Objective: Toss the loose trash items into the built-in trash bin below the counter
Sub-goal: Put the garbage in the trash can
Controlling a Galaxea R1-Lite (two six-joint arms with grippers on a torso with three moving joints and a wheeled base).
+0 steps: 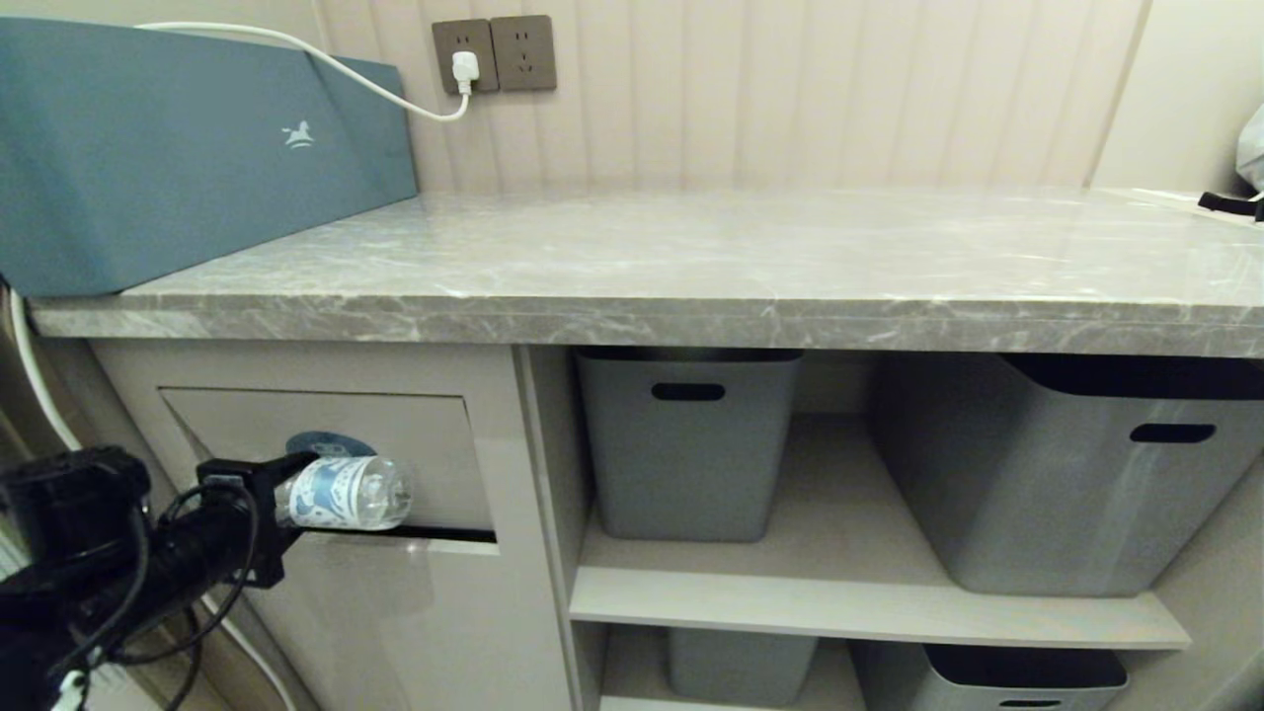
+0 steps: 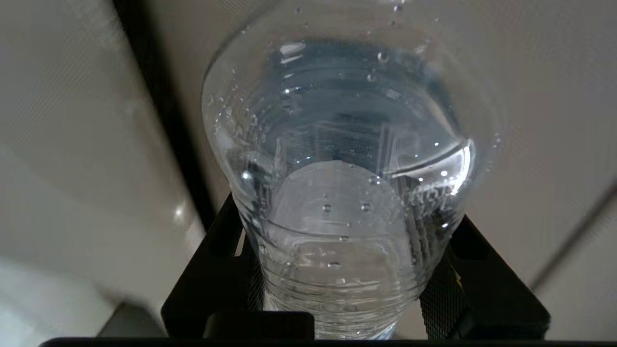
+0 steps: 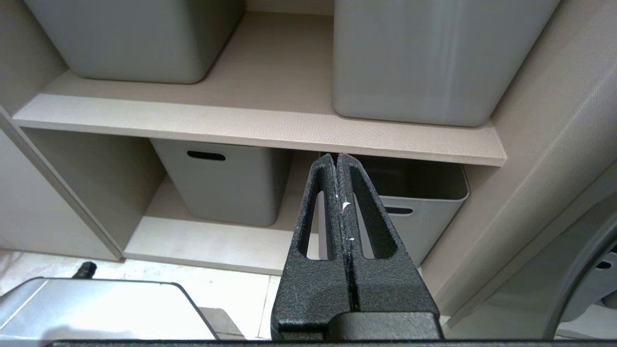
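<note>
A clear plastic bottle with a white, blue-printed label lies level in my left gripper, which is shut on its capped end. The bottle's base points at the beige swing flap of the built-in trash bin, just over the dark gap along the flap's lower edge. It half hides the blue oval icon. In the left wrist view the bottle fills the space between the black fingers. The grey marble counter above carries no bottle. My right gripper hangs low by the shelves, shut and empty.
A teal box stands on the counter's left end, its white cable plugged into a wall socket. Grey tubs sit on the beige shelf right of the bin, with others below.
</note>
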